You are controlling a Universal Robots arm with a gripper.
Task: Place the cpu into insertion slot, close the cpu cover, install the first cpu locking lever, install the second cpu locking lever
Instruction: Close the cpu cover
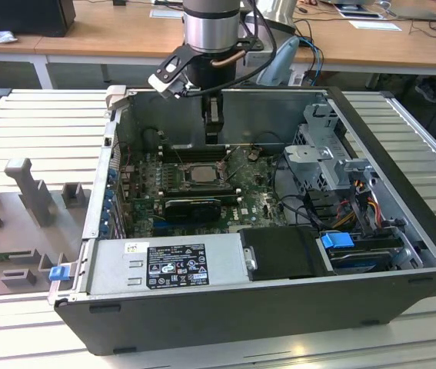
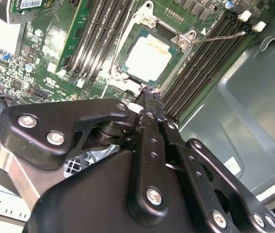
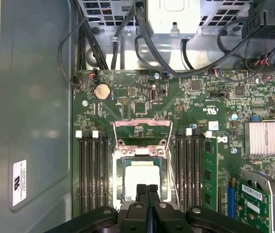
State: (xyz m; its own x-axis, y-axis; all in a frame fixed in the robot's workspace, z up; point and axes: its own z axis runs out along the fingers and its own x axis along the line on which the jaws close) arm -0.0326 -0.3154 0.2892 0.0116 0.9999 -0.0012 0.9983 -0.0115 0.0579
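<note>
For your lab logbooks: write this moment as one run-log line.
gripper: shut, nothing held, at slot edge | pale beige-silver square cpu: seated in dark-framed square insertion slot | thin silver wire lever: angled outward

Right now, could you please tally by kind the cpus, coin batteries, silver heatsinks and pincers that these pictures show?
cpu: 1
coin battery: 1
silver heatsink: 1
pincer: 1
Total: 4

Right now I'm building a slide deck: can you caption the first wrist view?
Shut jaws poised near the chip seated in its socket on the motherboard.
</note>
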